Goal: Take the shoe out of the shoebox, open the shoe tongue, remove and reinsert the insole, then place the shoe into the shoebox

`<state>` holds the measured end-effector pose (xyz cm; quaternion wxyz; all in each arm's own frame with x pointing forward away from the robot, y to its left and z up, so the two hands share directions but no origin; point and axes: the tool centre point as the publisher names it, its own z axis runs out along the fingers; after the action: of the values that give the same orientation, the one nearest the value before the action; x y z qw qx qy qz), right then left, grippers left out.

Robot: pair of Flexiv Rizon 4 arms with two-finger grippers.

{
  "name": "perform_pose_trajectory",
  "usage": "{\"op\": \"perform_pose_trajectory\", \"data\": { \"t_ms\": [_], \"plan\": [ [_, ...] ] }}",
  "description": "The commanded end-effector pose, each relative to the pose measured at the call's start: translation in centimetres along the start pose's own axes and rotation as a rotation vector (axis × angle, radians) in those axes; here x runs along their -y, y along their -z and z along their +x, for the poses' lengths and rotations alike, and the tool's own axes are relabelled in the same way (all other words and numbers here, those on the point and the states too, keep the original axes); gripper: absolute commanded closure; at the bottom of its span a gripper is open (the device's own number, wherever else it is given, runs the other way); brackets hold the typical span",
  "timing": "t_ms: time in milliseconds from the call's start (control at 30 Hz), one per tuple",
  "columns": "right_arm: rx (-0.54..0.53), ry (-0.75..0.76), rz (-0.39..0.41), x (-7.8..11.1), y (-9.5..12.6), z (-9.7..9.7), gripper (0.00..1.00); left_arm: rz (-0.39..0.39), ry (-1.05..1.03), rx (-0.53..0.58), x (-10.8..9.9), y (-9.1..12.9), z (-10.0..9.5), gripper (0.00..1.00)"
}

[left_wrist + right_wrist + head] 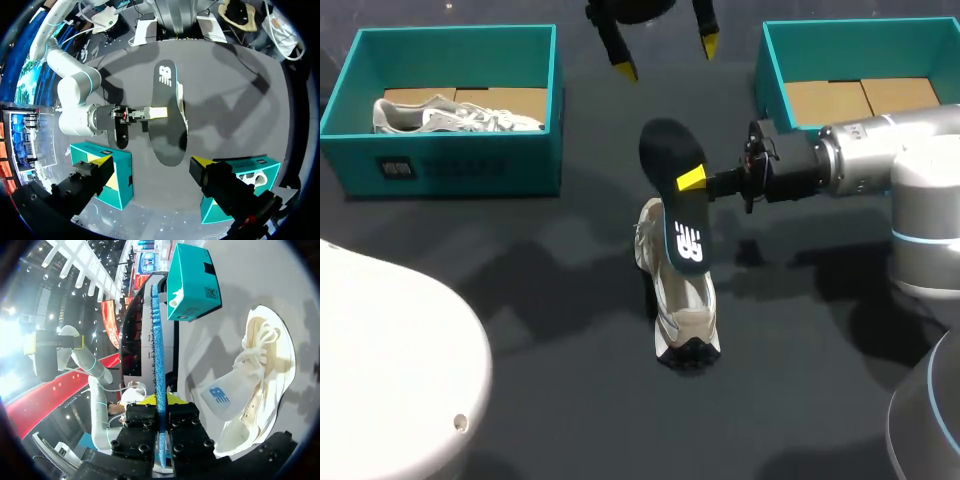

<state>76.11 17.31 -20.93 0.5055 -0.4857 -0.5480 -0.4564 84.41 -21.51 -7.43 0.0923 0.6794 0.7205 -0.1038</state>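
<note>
the shoe (688,310) stands on its sole near the middle of the dark table (520,300), well apart from both boxes. it is a pale cream-grey sneaker with a dark lugged outsole showing at the end nearest the robot. in the right wrist view the shoe (260,380) shows white laces (250,352) and a tongue (220,395) with a blue logo, standing up out of the opening.

the insole (678,210) is out of the shoe, held up on a slant above it. it is dark, with a white logo near its lower end. that end hangs over the shoe's opening; whether it touches the shoe is not clear. in the left wrist view the insole (167,130) covers most of the shoe beneath it.

the right gripper (688,182) comes in from the right and is clamped on the insole's long edge near its middle, one yellow tip lying on the dark face. in its own view the right gripper (160,402) has the insole (158,340) edge-on between its two fingers, both pressing it.

the left gripper (666,57) hangs above the far part of the table, its fingers spread wide and holding nothing. in its own view the left gripper (152,161) looks down on the insole and the right gripper (156,112).

the right shoebox (770,60), teal, shows a brown cardboard floor. the left shoebox (450,165), also teal, holds a second shoe (450,115).
</note>
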Motion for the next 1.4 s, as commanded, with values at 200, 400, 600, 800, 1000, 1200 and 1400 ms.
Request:
{"op": "perform_pose_trajectory", "data": {
  "t_ms": [200, 400, 600, 800, 1000, 1200, 1400],
  "plan": [
    [0.001, 0.000, -0.002, 0.1, -0.1, 0.0, 1.00, -0.015, 0.007, -0.193, 0.9, -0.6, -0.8, 0.00],
    [0.001, 0.000, -0.002, 0.1, -0.1, 0.0, 1.00, -0.018, 0.021, -0.198, 1.4, -1.0, -1.0, 0.00],
    [0.001, 0.000, -0.002, 0.1, -0.1, 0.0, 1.00, -0.012, 0.039, -0.189, 1.8, -1.3, -0.9, 0.00],
    [0.001, 0.000, -0.002, 0.1, -0.1, 0.0, 1.00, -0.024, 0.043, -0.090, 2.5, -0.9, -0.5, 0.00],
    [0.001, 0.000, -0.002, 0.1, -0.1, 0.0, 1.00, -0.030, 0.058, 0.096, 3.3, -0.5, 0.5, 0.00],
    [0.001, 0.000, -0.002, 0.1, -0.1, 0.0, 1.00, -0.046, 0.097, 0.240, 3.8, -0.5, 2.2, 0.00],
    [0.001, 0.000, -0.002, 0.1, -0.1, 0.0, 1.00, -0.051, 0.117, 0.352, 4.6, -1.4, 3.5, 0.00]
  ]
}}
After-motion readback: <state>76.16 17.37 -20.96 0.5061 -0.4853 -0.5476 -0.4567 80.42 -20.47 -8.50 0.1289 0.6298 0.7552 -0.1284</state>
